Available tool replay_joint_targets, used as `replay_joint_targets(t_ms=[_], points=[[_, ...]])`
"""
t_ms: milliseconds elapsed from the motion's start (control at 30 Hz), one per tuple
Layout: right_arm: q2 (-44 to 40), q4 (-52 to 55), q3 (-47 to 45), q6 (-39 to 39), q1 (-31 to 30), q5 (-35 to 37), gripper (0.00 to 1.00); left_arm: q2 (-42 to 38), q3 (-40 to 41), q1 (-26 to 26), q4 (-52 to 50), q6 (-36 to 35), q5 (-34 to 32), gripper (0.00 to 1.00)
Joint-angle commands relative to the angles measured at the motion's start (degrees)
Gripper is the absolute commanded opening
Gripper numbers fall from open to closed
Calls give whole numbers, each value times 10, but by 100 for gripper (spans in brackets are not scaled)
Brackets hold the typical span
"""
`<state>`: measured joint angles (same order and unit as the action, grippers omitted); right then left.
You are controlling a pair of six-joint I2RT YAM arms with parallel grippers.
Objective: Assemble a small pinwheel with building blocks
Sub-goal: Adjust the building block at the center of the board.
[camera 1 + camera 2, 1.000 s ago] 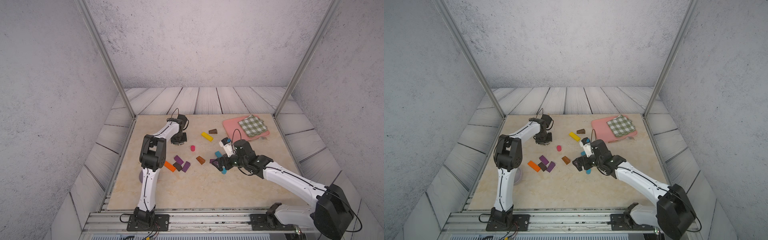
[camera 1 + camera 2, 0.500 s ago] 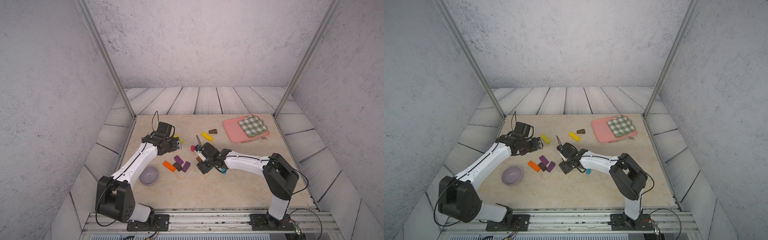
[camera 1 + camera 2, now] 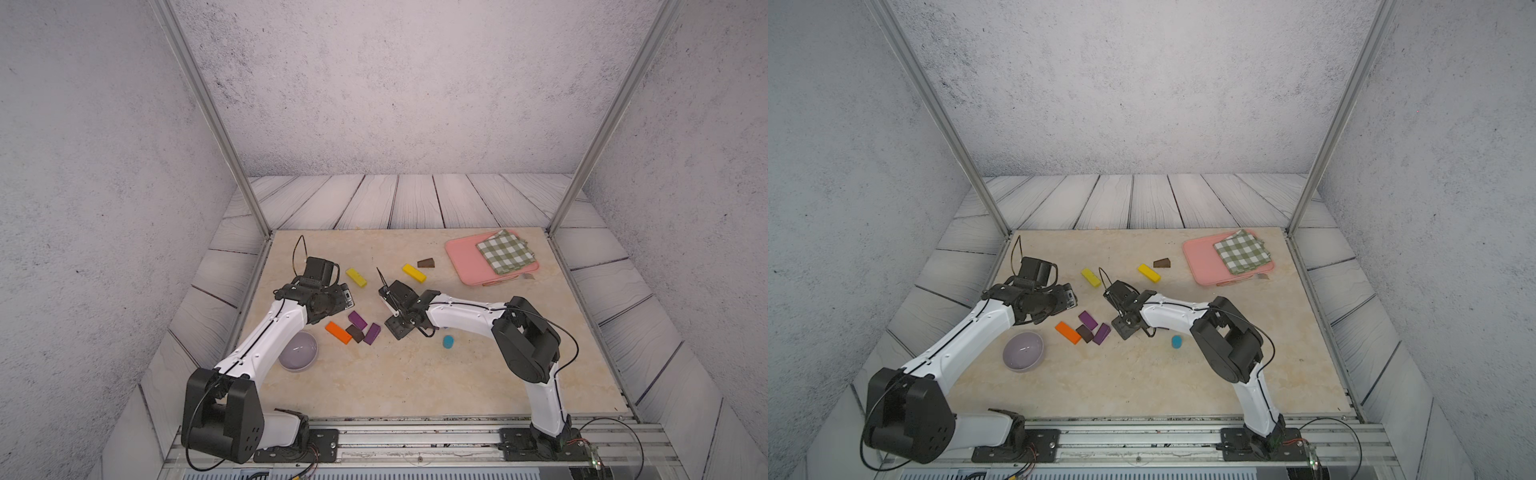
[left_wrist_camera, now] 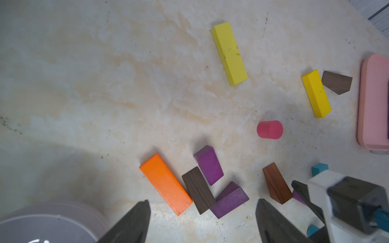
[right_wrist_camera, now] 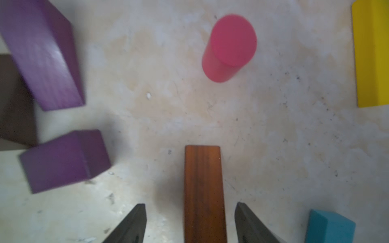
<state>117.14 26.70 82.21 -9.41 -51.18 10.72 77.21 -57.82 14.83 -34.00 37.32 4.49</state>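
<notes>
Right gripper (image 5: 190, 204) is partly open and straddles the red-brown wedge (image 5: 203, 189) – bare table (image 5: 210, 117) shows between each finger and the block, so no grip. The left gripper (image 4: 202, 201) has its jaws spread wide with nothing between them.

Clock = the table as the top views show it, 12 at the back wall.
- Cluster at 9 o'clock of the right gripper: orange bar (image 3: 337, 332), dark brown block (image 3: 355, 333), near purple wedge (image 3: 372, 333), far purple wedge (image 3: 357, 320). Orange and dark brown touch along a long side, and dark brown touches the near purple wedge. Can't tell whether the far one touches anything.
- The left gripper hangs at roughly 12 o'clock of that cluster.
- Pink cylinder (image 4: 270, 129) stands apart, about 12 o'clock of the red-brown wedge. The right wrist hides it in both top views.
- Teal block (image 5: 330, 227) is just beside a right finger, at around 3 o'clock of the wedge.
- Blue cylinder (image 3: 448, 341) is at 4 o'clock of the right gripper, on its own.
- Left yellow bar (image 3: 356, 277) is at 11 o'clock of table centre and right yellow bar (image 3: 413, 273) at 12, with the brown wedge (image 3: 426, 263) just beside the right bar's far end.
- Pink tray (image 3: 465, 262) is at 1 o'clock with the checked cloth (image 3: 505, 251) on it.
- Lilac bowl (image 3: 298, 351) sits at 8 o'clock, beside the left arm – no blocks in it
</notes>
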Motion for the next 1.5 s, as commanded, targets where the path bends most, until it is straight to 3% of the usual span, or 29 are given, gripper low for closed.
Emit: replay_joint_targets(t_ms=[0, 133, 267, 367, 567, 733, 1000, 1200, 1333, 1467], points=[[7, 28, -14, -19, 16, 44, 65, 21, -20, -3, 8, -10, 38, 85], [-3, 11, -46, -30, 45, 28, 53, 62, -47, 10, 18, -23, 54, 83], [-25, -45, -89, -7, 59, -32, 45, 121, -82, 23, 14, -41, 69, 81], [-31, -36, -83, 9, 59, -64, 52, 150, -96, 24, 6, -49, 73, 80], [-42, -7, -39, 14, 58, -67, 83, 145, -94, 23, -8, -56, 45, 80], [9, 30, 25, -6, 48, -45, 88, 135, -93, 22, -17, -57, 35, 80], [78, 59, 74, -13, 48, 10, 81, 134, -87, 21, -30, -61, 12, 80], [85, 68, 65, -44, 56, 64, 76, 138, -76, 21, -20, -59, 16, 80], [67, 31, 22, -81, 86, 37, 68, 146, -76, 21, -14, -59, 28, 80], [38, -3, -29, -108, 123, 23, 66, 146, -74, 21, -11, -62, 34, 80]])
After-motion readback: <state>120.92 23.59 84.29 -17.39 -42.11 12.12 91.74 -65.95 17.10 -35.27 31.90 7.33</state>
